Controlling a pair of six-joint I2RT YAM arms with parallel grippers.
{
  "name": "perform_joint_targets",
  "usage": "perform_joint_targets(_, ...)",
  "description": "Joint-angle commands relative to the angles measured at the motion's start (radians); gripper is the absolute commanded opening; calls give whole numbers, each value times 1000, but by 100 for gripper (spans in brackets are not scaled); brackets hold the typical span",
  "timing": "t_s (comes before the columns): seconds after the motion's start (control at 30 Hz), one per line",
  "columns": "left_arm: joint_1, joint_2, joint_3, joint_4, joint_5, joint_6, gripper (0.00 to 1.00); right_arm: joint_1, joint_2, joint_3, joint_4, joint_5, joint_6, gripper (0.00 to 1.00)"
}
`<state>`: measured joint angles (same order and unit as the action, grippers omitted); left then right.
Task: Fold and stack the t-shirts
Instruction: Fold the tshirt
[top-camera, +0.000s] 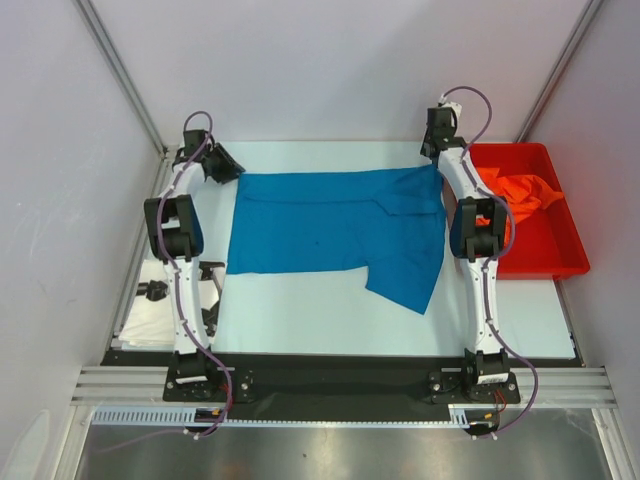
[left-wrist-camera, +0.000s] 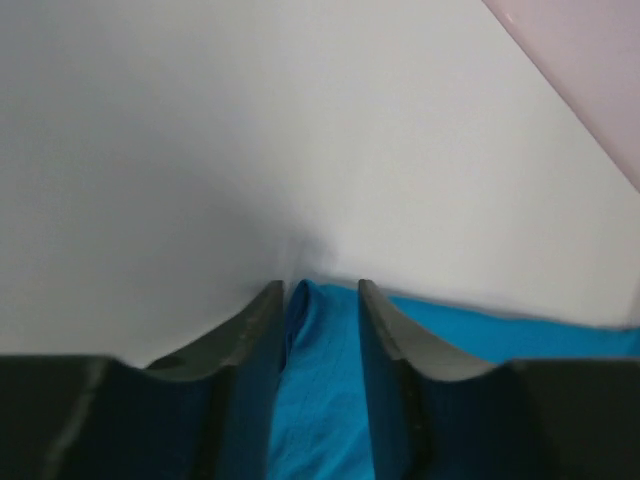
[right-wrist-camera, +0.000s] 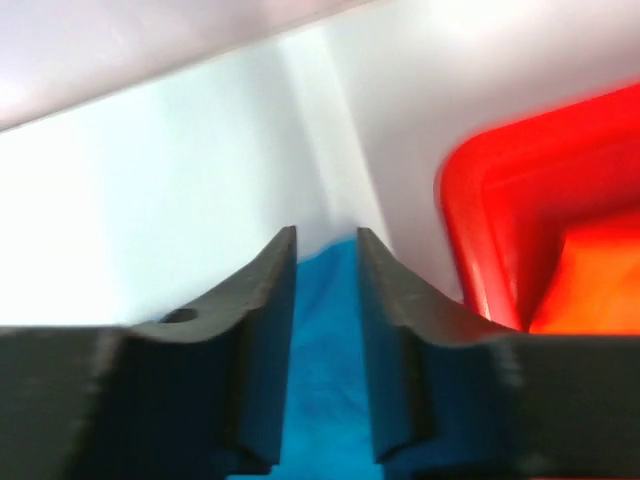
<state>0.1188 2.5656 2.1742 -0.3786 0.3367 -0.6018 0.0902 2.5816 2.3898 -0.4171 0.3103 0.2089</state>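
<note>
A bright blue t-shirt (top-camera: 335, 225) lies spread across the middle of the table, its lower right part hanging toward me. My left gripper (top-camera: 228, 168) is at its far left corner. In the left wrist view the gripper (left-wrist-camera: 315, 290) is partly open around a fold of the blue cloth (left-wrist-camera: 320, 390). My right gripper (top-camera: 437, 160) is at the far right corner, and in the right wrist view it (right-wrist-camera: 327, 235) is partly open around blue cloth (right-wrist-camera: 325, 350). An orange t-shirt (top-camera: 522, 195) lies crumpled in the red bin (top-camera: 545, 265). White cloth with a black blotch (top-camera: 150, 305) lies at the left edge.
The red bin stands right of the right arm and shows in the right wrist view (right-wrist-camera: 480, 200). Grey walls and metal rails enclose the table at the back and sides. A black strip (top-camera: 330, 375) runs along the near edge between the arm bases.
</note>
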Motion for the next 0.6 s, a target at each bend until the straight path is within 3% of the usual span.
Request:
perform_joint_targets(0.0,-2,-59,78,-92,-161,74,44,-4,28,163,-63,16,-68,38)
perform_joint_targets(0.03,-2,-86,76,-139,-206,100,49,-3,-1,169,-75,18,-77,43)
perform_joint_targets(0.07,-7,-132,73,-166,-256,143,64,-1,-23,158,-100,26,-89,50)
perform_joint_targets(0.17,-11,-200,47,-239,-402,213,74,3,-141,63,-150,35,-69,61)
perform_joint_targets(0.23,-14,-266,7,-244,-403,246,74,11,-210,-16,-164,16,-25,63)
perform_joint_targets(0.33,-16,-352,-137,-200,-288,243,56,26,-316,-147,-201,-55,41,62)
perform_joint_targets(0.4,-28,-380,-243,-155,-211,243,54,51,-369,-239,-206,-128,56,61)
perform_joint_targets(0.5,-54,-372,-261,-177,-144,252,56,59,-396,-306,-216,-246,101,60)
perform_joint_targets(0.57,-70,-335,-223,-204,-137,267,50,63,-400,-325,-236,-267,113,60)
